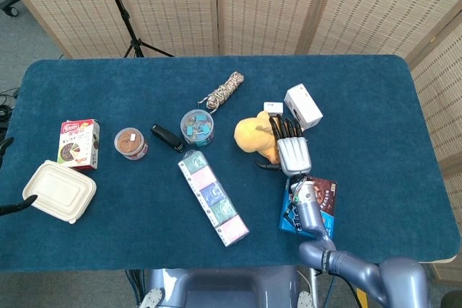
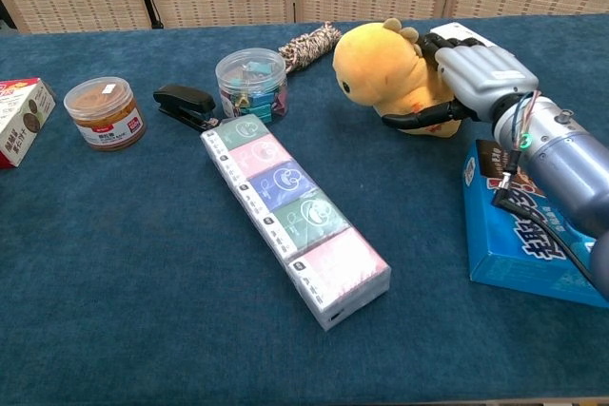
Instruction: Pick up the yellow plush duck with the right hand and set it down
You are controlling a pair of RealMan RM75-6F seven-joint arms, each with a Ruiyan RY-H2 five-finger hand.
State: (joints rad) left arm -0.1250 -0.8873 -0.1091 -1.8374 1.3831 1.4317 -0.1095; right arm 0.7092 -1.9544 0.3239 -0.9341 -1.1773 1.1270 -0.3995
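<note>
From the head view, my open right hand (image 1: 292, 153) rests against the yellow plush duck (image 1: 254, 135) right of the table's (image 1: 375, 91) centre. From the chest view, my fingers (image 2: 447, 45) rest against its back; it looks soft, light and squashy, so hold the body.

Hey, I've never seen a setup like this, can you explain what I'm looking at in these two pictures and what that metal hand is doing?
One picture looks down from the robot's head, the other looks forward from its chest. Its right hand, on a grey arm, rests against the yellow plush duck, which stands upright on the blue table. The left hand is only partly visible. Also on the table: a long pack of tissues, a cookie box, a clear tub of clips, a stapler, a brown jar, a bundle of rope, a white box and a takeaway container.
</note>
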